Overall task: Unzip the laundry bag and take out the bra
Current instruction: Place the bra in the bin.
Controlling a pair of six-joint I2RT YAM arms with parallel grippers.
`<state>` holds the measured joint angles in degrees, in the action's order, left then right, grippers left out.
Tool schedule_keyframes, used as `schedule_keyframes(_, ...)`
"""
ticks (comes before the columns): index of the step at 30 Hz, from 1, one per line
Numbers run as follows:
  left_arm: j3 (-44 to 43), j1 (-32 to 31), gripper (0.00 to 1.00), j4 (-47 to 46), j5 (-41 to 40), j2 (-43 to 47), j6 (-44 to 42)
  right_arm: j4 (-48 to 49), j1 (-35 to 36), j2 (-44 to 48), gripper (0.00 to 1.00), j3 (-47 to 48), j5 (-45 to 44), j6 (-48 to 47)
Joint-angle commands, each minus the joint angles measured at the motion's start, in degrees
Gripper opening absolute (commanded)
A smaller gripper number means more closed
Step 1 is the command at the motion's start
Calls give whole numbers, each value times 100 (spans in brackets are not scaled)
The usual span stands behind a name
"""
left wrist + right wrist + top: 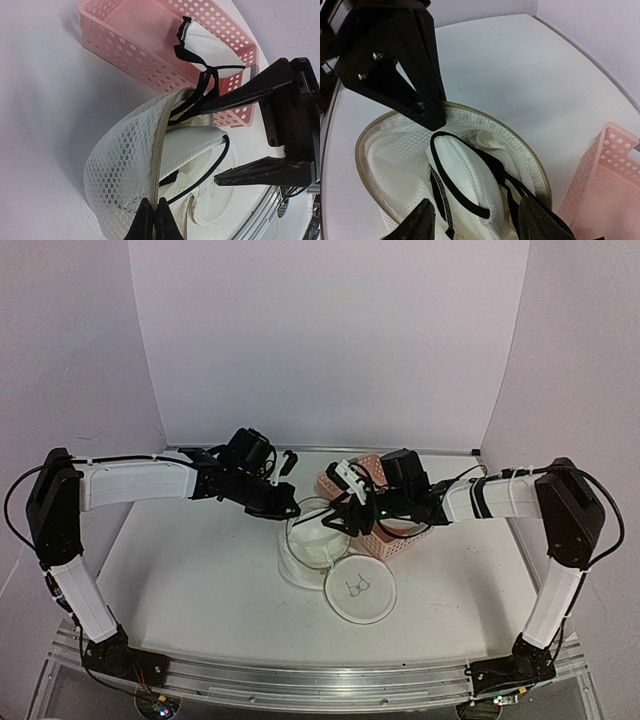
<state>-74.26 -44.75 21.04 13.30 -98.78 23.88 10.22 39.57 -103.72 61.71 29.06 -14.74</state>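
At the middle of the white table (190, 580), one of each thing lies between two arms. On the left, the left gripper (153, 215) has its jaws pressed together on the zipper rim of the single round white mesh laundry bag (120, 170), which gapes open. One soft white bra with thin black straps (465, 185) sits half inside it, its lower part hidden. The right gripper (477, 220) has its jaws partly apart, closing on a padded cup; its fingertips are cut off in its own wrist view. Farthest right, one pink perforated plastic basket (125, 55) stands largely hidden behind that arm.
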Motion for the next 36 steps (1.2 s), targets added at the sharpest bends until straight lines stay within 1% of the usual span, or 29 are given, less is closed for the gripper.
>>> schedule_keyframes(1, -238, -25, 0, -10, -20, 40, -95, 358, 24, -128, 57, 310, -23, 21)
schedule_keyframes(4, -238, -25, 0, 5, -23, 48, -89, 360, 40, -190, 54, 364, -22, 62)
schedule_keyframes(8, -238, -25, 0, 6, -21, 56, -103, 358, 33, -236, 43, 394, 7, 96)
schedule_keyframes(11, -238, -25, 0, 1, -18, 60, -103, 347, 38, -227, 27, 402, 38, 157)
schedule_keyframes(14, -247, -25, 0, 14, -14, 55, -95, 317, 33, -159, 15, 388, 24, 188)
schedule_keyframes(17, -256, -29, 0, 14, -23, 52, -94, 305, 36, -35, 0, 340, -12, 191)
schedule_keyframes(27, -229, -25, 0, 50, -71, 70, -120, 341, 34, 770, 0, 11, -351, 153)
schedule_keyframes(36, -256, -26, 0, 58, -40, 35, -120, 567, 34, 1533, 0, -369, -1054, 201)
